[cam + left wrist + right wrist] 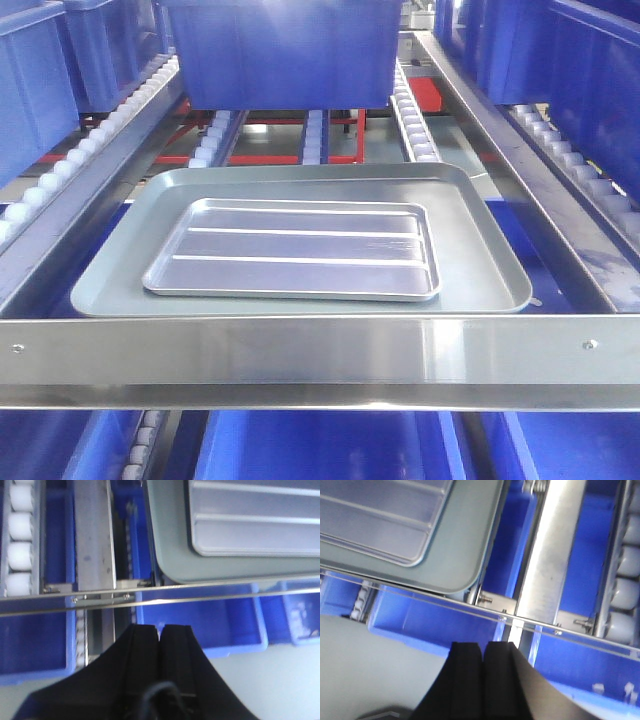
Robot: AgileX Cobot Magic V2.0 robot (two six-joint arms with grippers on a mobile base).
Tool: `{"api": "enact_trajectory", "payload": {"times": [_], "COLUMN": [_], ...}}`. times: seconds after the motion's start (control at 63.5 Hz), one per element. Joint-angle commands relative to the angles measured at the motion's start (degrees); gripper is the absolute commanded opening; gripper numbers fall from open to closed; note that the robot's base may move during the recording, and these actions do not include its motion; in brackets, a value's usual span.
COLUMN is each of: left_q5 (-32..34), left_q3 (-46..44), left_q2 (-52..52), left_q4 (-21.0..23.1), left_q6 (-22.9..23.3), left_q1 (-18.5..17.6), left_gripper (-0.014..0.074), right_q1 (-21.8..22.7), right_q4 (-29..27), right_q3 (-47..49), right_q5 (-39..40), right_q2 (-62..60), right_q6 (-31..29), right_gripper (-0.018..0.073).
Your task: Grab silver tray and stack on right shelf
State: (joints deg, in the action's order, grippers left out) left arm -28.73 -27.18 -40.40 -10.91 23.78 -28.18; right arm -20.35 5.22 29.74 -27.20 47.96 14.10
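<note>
Both claws sit pressed together, gripping nothing: left gripper [160, 630] and right gripper [482, 650] hang before the front bar [320, 360]. Beyond it, the silver tray [295, 250] lies crosswise inside the grey tray [480, 280], seemingly equally near both.

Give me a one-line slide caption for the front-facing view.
Silver tray nested inside larger grey-blue tray on the roller rack, behind the steel front bar, blue bins beyond.
</note>
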Motion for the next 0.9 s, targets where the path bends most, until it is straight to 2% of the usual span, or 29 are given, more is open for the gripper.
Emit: {"api": "enact_trajectory", "payload": {"times": [0.0,0.173,0.394,0.882], "left_q5": [1.8,-0.8,-0.7,-0.7], "left_q3": [-1.2,-1.2,-1.2,-1.1], "left_q2": [6.5,20.0,33.5,35.9], "left_q4": [-0.5,-0.5,-0.6,-0.4], "left_q6": [-0.1,-0.1,-0.1,-0.1], "left_q1": [-0.4,-0.4,-0.4,-0.4], "left_gripper": [-0.0092,-0.0092,-0.0092,-0.0092], "right_q1": [0.2,0.2,0.2,0.2], "right_q4": [1.0,1.0,1.1,1.1], "right_q3": [0.0,-0.6,-0.6,-0.6], "right_q5": [4.2,2.5,0.9,0.9], "right_q2": [-7.1,-22.3,-36.9,-39.1], "right_q6": [-2.2,-4.6,-6.5,-6.5], "right_gripper": [0.0052,0.0052,0.0052,0.0049]}}
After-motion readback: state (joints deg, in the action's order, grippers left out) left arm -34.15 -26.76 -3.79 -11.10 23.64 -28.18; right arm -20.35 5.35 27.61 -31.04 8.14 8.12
